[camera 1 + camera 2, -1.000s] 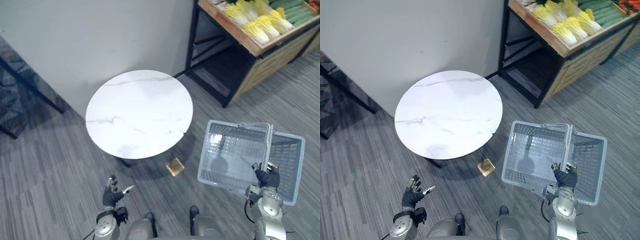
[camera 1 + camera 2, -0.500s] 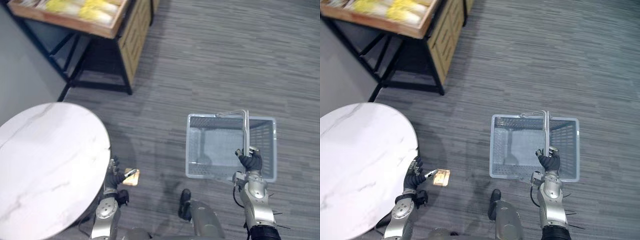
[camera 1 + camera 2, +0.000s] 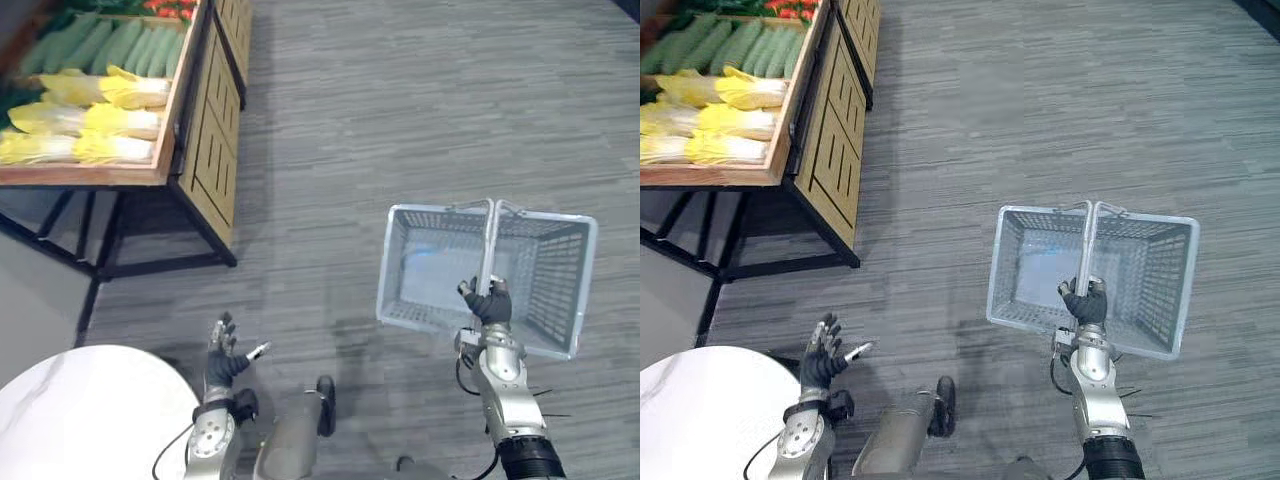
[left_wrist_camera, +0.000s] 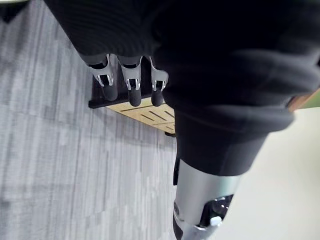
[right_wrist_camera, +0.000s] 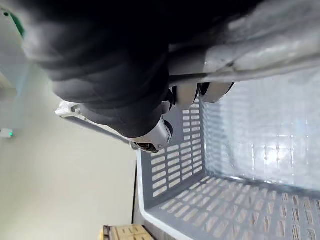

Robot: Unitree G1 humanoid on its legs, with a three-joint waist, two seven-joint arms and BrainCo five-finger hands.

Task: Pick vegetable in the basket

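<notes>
A grey plastic basket (image 3: 545, 300) with nothing in it hangs over the carpet at the right. My right hand (image 3: 489, 302) is shut on the basket handle (image 3: 489, 250); the curled fingers (image 5: 192, 95) wrap the bar. At the upper left a wooden produce shelf (image 3: 170, 130) holds yellow-white cabbages (image 3: 85, 120), green cucumbers (image 3: 95, 45) and some red vegetables (image 3: 170, 6). My left hand (image 3: 225, 360) is open and holds nothing, low at the left, well short of the shelf. Its straight fingers (image 4: 131, 82) point toward the shelf's wooden side.
The white round marble table (image 3: 90, 415) sits at the lower left, close beside my left arm. The shelf stands on a black metal frame (image 3: 110, 255). Grey carpet (image 3: 400, 100) stretches between the shelf and the basket.
The camera has swung round: the shelf now lies at the upper left and the table has slid to the lower left corner. My right hand still holds the basket.
</notes>
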